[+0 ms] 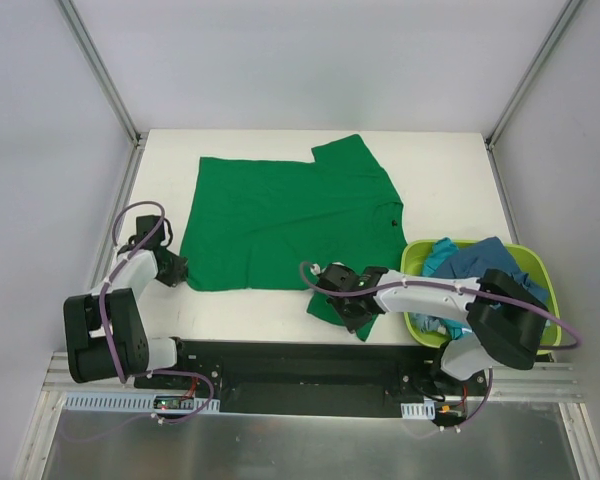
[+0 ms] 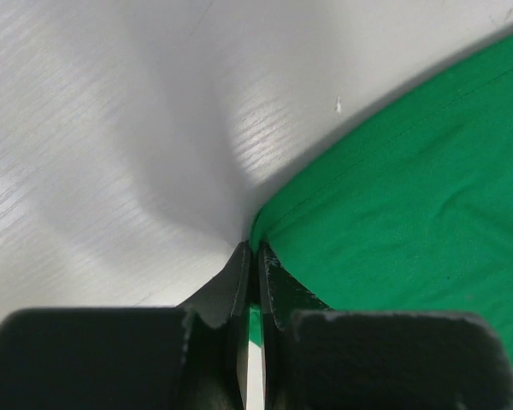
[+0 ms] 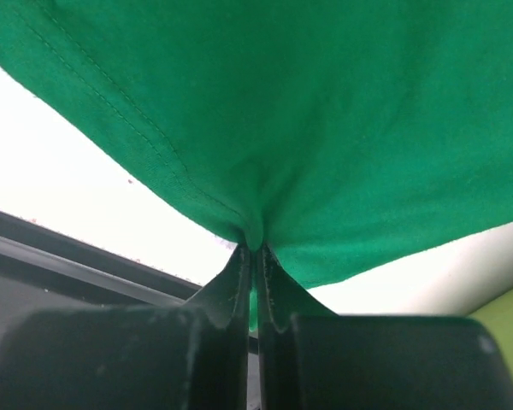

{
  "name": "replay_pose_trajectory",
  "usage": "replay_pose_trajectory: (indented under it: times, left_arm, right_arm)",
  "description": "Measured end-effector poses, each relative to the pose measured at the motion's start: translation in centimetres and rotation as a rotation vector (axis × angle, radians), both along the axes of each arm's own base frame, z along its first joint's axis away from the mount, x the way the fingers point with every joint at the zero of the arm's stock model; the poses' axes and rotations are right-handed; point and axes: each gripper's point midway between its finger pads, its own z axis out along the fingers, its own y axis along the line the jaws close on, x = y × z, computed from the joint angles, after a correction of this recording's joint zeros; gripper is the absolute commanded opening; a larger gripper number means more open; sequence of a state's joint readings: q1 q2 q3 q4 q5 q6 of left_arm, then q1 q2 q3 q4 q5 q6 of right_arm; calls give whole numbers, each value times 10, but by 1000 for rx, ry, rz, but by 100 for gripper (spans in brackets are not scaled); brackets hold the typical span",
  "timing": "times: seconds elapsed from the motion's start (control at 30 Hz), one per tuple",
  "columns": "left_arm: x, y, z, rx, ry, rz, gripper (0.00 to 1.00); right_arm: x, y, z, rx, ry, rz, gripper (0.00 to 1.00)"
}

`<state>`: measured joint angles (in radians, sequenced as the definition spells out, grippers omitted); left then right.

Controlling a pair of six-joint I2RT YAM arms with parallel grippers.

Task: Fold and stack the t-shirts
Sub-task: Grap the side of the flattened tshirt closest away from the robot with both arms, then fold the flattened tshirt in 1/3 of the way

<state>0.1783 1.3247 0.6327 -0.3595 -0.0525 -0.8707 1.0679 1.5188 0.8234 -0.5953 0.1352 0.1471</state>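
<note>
Pinching both near corners, the arms hold the green t-shirt [image 1: 290, 215], which lies spread across the white table [image 1: 250, 315]. The left tool [image 2: 255, 248] is clamped on the near-left hem corner. The right tool [image 3: 255, 248] grips bunched cloth, hem or sleeve, hard to say. Smart play: lift evenly and keep that edge taut. Blue and teal t-shirts [image 1: 475, 258] wait in the basket [image 1: 525, 255], and grey walls [image 1: 280, 60] box the table in.

Left hand [image 2: 255, 249] and right hand [image 3: 255, 249] apparently clamped tight.
</note>
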Motion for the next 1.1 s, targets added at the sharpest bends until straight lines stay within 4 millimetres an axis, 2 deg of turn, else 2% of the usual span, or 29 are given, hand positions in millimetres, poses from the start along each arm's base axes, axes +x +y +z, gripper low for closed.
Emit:
replay_pose_trajectory:
  times: [0.2, 0.4, 0.6, 0.8, 0.93, 1.1]
  left_arm:
    - [-9, -1, 15, 15, -59, -11, 0]
    - [-7, -4, 35, 14, -135, -27, 0]
    - [-2, -10, 46, -16, -153, -39, 0]
    - [26, -14, 67, -60, -179, -56, 0]
    - [45, -16, 67, -92, -157, -67, 0]
    - [68, -17, 67, -123, -139, -83, 0]
  right_arm:
    - [-15, -10, 9, 63, 14, 17, 0]
    - [-4, -5, 48, 179, -53, 19, 0]
    - [44, -10, 84, 216, -136, -71, 0]
    - [98, -17, 120, 239, -226, -140, 0]
    - [133, -24, 135, 231, -263, -170, 0]
    - [167, -30, 143, 207, -260, -174, 0]
